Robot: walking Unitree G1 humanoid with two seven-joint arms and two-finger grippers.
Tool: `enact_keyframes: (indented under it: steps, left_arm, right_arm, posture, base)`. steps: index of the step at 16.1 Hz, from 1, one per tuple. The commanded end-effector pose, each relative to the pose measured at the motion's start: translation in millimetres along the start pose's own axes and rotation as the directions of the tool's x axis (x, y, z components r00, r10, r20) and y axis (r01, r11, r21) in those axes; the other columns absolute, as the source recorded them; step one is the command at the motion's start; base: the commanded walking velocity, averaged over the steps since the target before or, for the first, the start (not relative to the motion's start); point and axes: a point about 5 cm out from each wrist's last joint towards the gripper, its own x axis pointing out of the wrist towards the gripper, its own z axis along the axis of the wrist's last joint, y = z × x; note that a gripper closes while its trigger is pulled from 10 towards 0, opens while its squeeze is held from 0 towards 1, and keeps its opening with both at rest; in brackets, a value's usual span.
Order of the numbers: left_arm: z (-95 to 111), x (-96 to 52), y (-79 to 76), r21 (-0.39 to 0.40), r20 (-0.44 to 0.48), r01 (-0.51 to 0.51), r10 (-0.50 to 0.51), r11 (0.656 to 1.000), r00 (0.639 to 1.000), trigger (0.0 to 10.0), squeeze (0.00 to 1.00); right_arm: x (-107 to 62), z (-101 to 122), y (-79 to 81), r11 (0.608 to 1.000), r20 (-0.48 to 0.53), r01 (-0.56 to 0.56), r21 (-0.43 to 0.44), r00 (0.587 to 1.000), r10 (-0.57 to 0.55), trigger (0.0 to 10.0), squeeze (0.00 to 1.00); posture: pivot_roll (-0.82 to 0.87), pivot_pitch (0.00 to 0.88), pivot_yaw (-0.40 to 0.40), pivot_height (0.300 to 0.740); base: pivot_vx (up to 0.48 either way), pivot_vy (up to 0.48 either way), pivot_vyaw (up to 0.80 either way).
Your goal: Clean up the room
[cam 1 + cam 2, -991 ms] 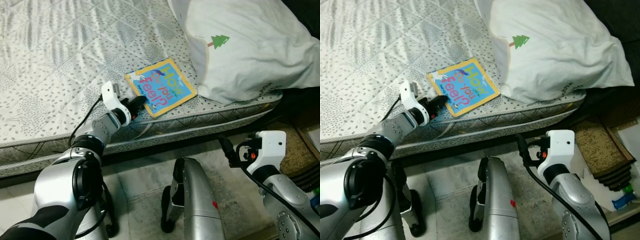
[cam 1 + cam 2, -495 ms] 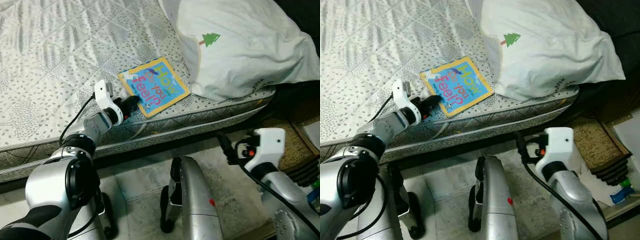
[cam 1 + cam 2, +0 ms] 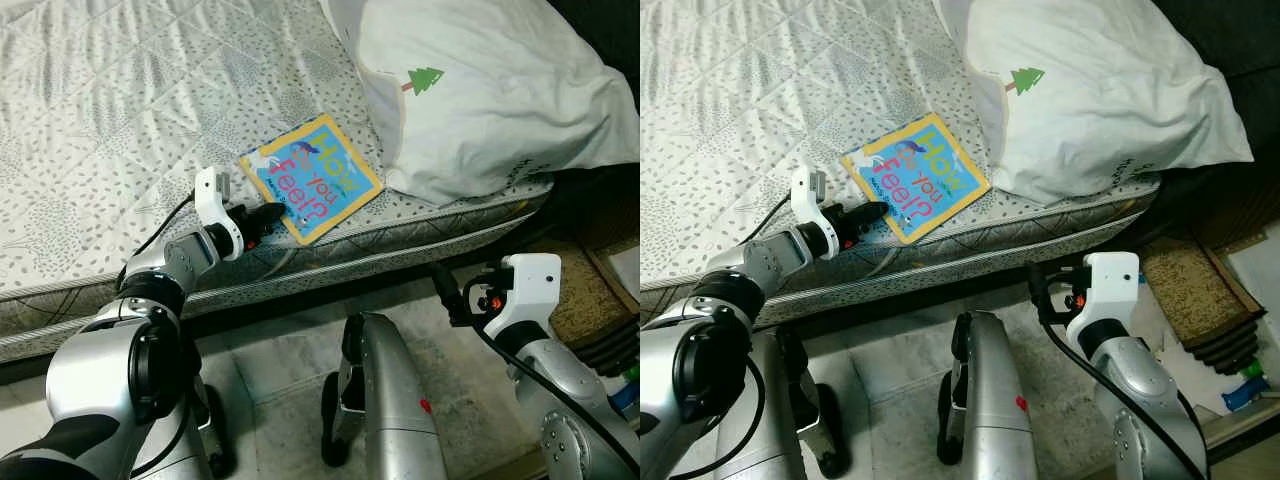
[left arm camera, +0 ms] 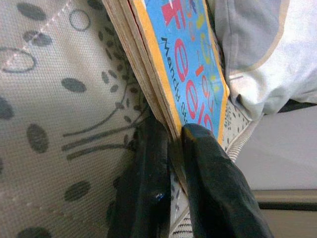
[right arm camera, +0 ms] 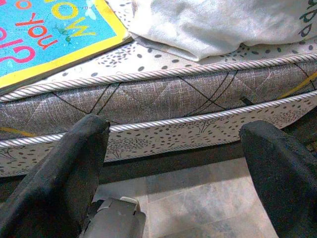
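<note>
A blue, yellow-bordered children's book lies flat on the mattress near its front edge, beside a white pillow. My left gripper reaches over the bed edge to the book's near-left side. In the left wrist view the two black fingertips are pinched on the thick edge of the book, one above and one below. My right gripper hangs open beside the bed, above the floor. Its fingers stand wide apart, facing the side of the mattress.
The pillow with a small green tree print overlaps the bed's right corner, close to the book. Pale floor tiles lie below the bed edge, where my own silver leg stands. A brown mat lies at the right.
The camera has shifted a little. My left gripper has stayed at the book's edge with its wrist slightly lower on the mattress. The book has moved slightly.
</note>
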Motion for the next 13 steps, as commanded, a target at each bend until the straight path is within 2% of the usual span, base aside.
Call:
enact_keyframes:
  steps: [1,5,8,10,13]
  left_arm:
    - [-27.1,-1.6,6.9,-0.011,-0.122,-0.031,0.029,0.999,0.992,0.0,0.00]
    - [-4.2,1.9,-3.2,-0.103,0.017,0.038,-0.036,0.994,0.999,0.0,0.00]
    - [3.5,3.8,-9.8,-0.137,0.057,0.092,-0.084,0.986,0.995,0.0,0.00]
    - [6.2,6.4,-18.3,-0.132,0.045,0.159,-0.154,0.978,0.987,0.0,0.00]
    - [3.3,5.9,-24.7,-0.088,-0.021,0.242,-0.245,0.966,0.969,0.0,0.00]
  right_arm:
    - [-2.6,-5.5,-4.0,1.000,-0.020,0.017,-0.006,1.000,-0.017,10.0,0.00]
    - [-1.6,-5.7,-3.7,1.000,-0.016,0.017,-0.005,1.000,-0.018,10.0,0.00]
    - [-1.4,-6.4,-3.9,1.000,-0.017,0.018,-0.006,1.000,-0.019,10.0,0.00]
    - [-0.4,-6.4,-4.2,1.000,-0.016,0.019,-0.007,1.000,-0.019,10.0,0.00]
    - [0.7,-6.7,-3.8,1.000,-0.014,0.019,-0.005,1.000,-0.019,10.0,0.00]
  posture:
    - [-0.27,0.311,-0.147,0.533]
    - [-0.27,0.311,-0.144,0.533]
    - [-0.27,0.312,-0.147,0.533]
    - [-0.27,0.313,-0.148,0.533]
    - [-0.26,0.312,-0.147,0.533]
  base:
    - [0.000,0.000,0.00]
    - [0.000,0.000,0.00]
    - [0.000,0.000,0.00]
    - [0.000,0.000,0.00]
    - [0.000,0.000,0.00]
